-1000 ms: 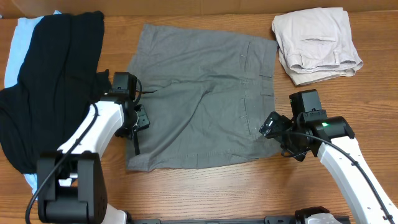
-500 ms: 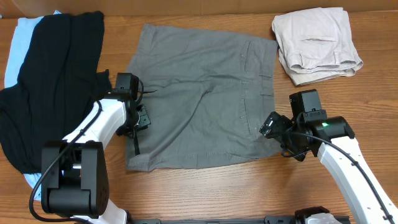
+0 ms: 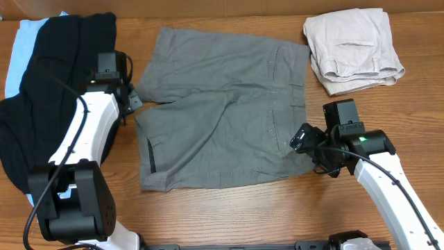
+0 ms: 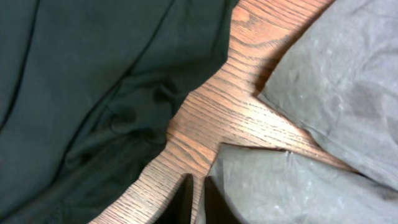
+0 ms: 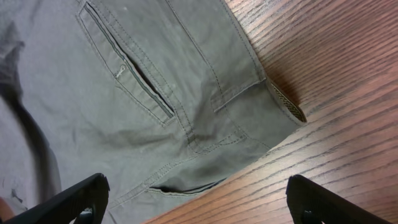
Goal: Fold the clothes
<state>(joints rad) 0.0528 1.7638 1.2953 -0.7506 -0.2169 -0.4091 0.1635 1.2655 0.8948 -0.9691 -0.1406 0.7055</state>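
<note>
1. The grey-khaki shorts [image 3: 222,118] lie spread flat mid-table, waistband toward the right arm. Their left leg edge is folded inward.
2. Folded beige shorts [image 3: 354,48] sit at the far right corner, well apart. A black garment [image 3: 62,90] on a light-blue garment [image 3: 17,48] fills the left side.
3. Bare table [image 3: 229,215] runs along the near edge.
4. The left gripper [image 4: 196,205] has its fingers nearly together just beside the grey leg hem, over a wood strip between the black and grey cloth. Whether it pinches cloth, I cannot tell.
5. The right gripper [image 5: 198,186] is spread wide above the waistband corner.
6. The right wrist view shows the slit pocket [image 5: 134,78] and a belt loop [image 5: 239,93].
</note>
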